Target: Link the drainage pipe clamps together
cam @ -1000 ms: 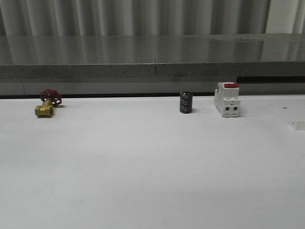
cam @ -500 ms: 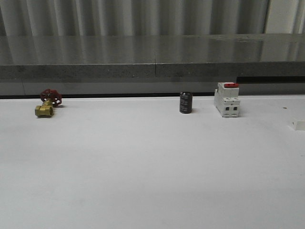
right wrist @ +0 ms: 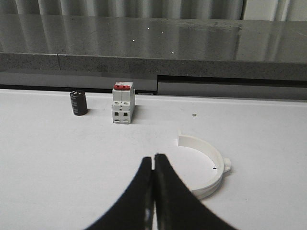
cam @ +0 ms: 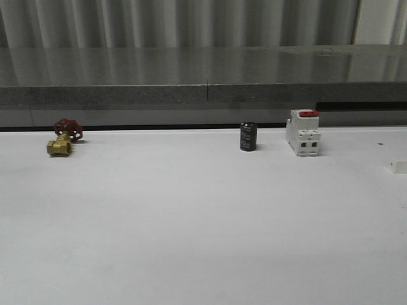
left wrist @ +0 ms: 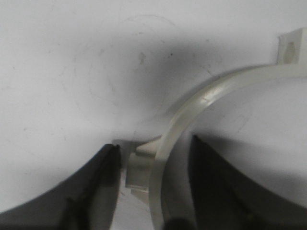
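Note:
One drainage pipe clamp (left wrist: pixel 201 103), a cream-white arc with a flat end tab and a side lug, lies on the white table right under my left gripper (left wrist: pixel 153 148). The dark fingers (left wrist: pixel 108 163) stand on either side of the arc and its lug, with a thin gap showing, so the gripper is open. A second white clamp (right wrist: pixel 211 165) lies on the table just beside and beyond my right gripper (right wrist: pixel 154 156). That gripper is shut with nothing in it. A small white piece (cam: pixel 399 166) shows at the table's right edge in the front view.
Along the back of the table stand a brass valve with a red handwheel (cam: pixel 63 136), a small black cylinder (cam: pixel 248 136) and a white breaker with a red switch (cam: pixel 303 132). A grey ledge (cam: pixel 203 95) runs behind them.
The small white piece at the right edge of the front view has slid a little further right. Nothing else in that view has moved.

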You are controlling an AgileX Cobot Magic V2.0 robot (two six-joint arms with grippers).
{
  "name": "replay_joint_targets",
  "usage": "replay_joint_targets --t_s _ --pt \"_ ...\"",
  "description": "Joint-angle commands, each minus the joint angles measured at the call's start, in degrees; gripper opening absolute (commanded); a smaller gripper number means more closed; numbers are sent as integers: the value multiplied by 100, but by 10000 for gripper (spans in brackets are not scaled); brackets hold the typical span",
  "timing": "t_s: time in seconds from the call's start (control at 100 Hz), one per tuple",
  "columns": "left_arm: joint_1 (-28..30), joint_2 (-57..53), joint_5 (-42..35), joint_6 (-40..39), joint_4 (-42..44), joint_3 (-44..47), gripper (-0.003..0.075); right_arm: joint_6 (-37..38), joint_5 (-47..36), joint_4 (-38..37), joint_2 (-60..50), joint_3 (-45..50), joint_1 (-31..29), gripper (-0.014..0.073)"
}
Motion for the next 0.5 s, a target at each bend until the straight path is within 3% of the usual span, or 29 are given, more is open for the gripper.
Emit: replay_joint_targets --t_s 0.0,0.15,0.37,0.49 --pt "23 -266 -19 22 -29 -153 139 -20 -479 -49 -109 -113 8 -67" --pt "11 -445 188 22 -126 -153 19 -20 -479 -49 -109 -113 8 -67" --pt "-337 -1152 525 12 -511 -153 20 -20 -479 -49 -109 -113 8 -67" --pt "-835 -1526 895 -516 -501 -153 20 -20 -479 -49 -109 -113 8 -67"
